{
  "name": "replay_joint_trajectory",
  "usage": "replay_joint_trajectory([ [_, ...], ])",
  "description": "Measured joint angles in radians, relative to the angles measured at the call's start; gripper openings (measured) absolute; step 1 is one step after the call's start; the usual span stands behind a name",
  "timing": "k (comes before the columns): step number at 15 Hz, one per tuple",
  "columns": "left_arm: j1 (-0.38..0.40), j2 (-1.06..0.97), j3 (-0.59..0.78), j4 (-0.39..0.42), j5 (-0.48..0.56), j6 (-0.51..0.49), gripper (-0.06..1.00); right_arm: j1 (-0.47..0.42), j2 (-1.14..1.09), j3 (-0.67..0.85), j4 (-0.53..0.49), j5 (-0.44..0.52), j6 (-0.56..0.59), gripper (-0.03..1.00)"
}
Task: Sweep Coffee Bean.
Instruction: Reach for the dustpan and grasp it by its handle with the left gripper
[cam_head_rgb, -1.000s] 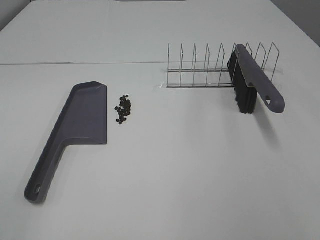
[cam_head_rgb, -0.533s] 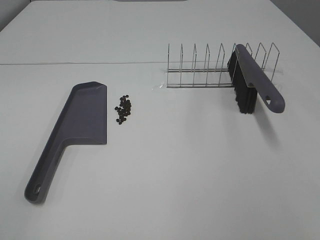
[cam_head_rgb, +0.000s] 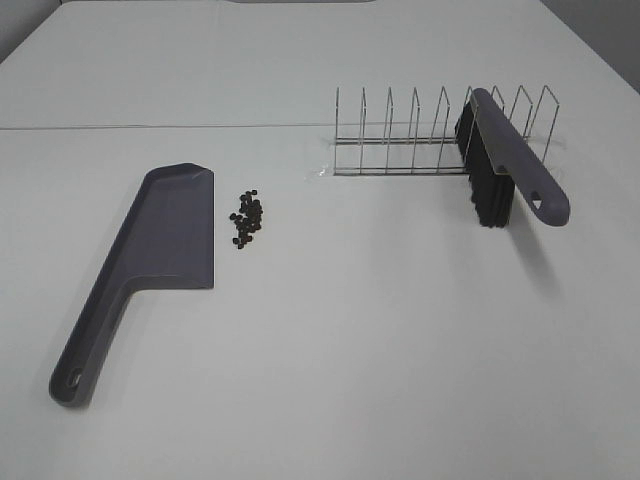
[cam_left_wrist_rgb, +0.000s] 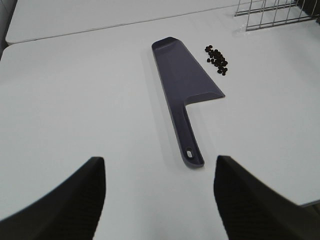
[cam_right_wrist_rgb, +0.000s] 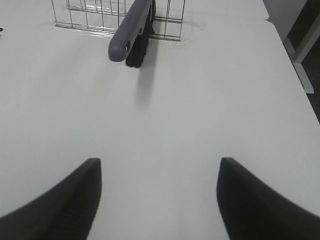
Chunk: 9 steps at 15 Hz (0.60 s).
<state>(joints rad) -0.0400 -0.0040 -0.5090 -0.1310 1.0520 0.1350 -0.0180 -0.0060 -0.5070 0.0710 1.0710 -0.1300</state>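
At three o'clock of the dustpan (cam_head_rgb: 170, 230): coffee bean (cam_head_rgb: 247, 217) pile.
Lies nearer the open, empty left gripper (cam_left_wrist_rgb: 160, 200) than the open, empty right gripper (cam_right_wrist_rgb: 159, 200).

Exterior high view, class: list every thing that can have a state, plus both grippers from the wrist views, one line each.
dustpan: lying flat, empty, not held
coffee beans: loose pile beside the dustpan, unswept
wire rack: upright, holding only the brush
brush: propped in the wire rack, bristles down, not held
left gripper: open, empty
right gripper: open, empty
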Motion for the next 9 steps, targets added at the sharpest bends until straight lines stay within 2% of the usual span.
replay_joint_trajectory([
  [9,0.0,0.0,0.0,0.0,0.0,0.0,0.61,0.0,0.0,0.0,0.0,0.0,0.0,0.63],
])
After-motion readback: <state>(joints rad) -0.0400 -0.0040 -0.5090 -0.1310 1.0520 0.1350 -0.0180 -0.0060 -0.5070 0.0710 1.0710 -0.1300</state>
